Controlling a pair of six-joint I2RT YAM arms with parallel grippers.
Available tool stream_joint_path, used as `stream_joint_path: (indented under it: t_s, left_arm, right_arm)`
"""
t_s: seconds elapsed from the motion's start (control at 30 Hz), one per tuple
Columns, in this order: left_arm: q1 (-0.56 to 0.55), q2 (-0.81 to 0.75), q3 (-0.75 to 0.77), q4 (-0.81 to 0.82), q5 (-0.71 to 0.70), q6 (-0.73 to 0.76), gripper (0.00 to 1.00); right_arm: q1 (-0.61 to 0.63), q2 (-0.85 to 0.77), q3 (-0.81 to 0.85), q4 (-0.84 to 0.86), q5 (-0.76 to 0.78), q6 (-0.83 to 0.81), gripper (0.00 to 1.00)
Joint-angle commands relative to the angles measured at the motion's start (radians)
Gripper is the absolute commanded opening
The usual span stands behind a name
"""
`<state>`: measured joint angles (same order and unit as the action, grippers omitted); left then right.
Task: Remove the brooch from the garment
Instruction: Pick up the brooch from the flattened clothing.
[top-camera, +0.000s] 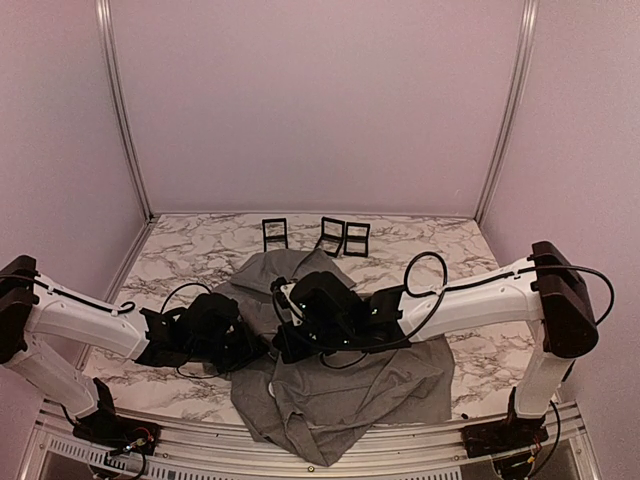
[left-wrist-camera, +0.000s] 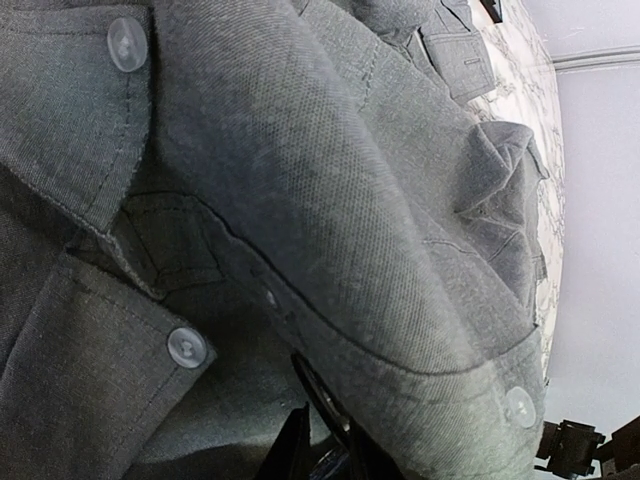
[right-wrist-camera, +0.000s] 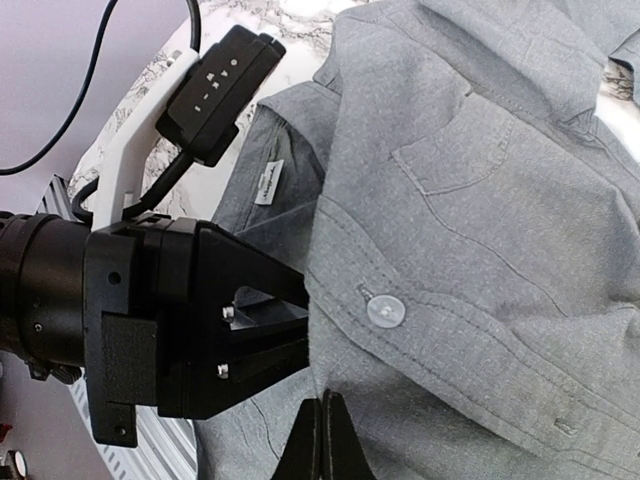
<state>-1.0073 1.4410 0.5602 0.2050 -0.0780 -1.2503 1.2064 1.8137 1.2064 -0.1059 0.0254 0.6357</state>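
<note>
count two claws, both down on one grey shirt (top-camera: 350, 385) in middle of table (top-camera: 470, 250). see left claw (right-wrist-camera: 303, 320) slightly open at front edge of shirt, with cloth folded over its fingers (left-wrist-camera: 298, 450). see right claw (right-wrist-camera: 322, 440) just beside left one, tips pressed together on the cloth; cannot tell if any cloth is caught between. find shirt crumpled under and around both claws, reaching behind them over near edge of table.

from right claw's camera count one button (right-wrist-camera: 385, 310) just ahead of its tips, one pocket (right-wrist-camera: 470, 160) further ahead, one white label (right-wrist-camera: 268, 183) beyond left claw. from left claw's camera count three buttons (left-wrist-camera: 187, 347): one near the fingers, one far above, one off to the right on the fold.

count three small black frames (top-camera: 331, 235) well beyond both claws, standing in a row.
</note>
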Motion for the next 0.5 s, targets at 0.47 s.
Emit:
stream_joint_path:
  t_s: [0.47]
  left_arm:
    - [-0.003, 0.004, -0.015, -0.032, 0.007, 0.002, 0.14]
  right_arm:
    - [0.021, 0.029, 0.019, -0.004, -0.047, 0.012, 0.0]
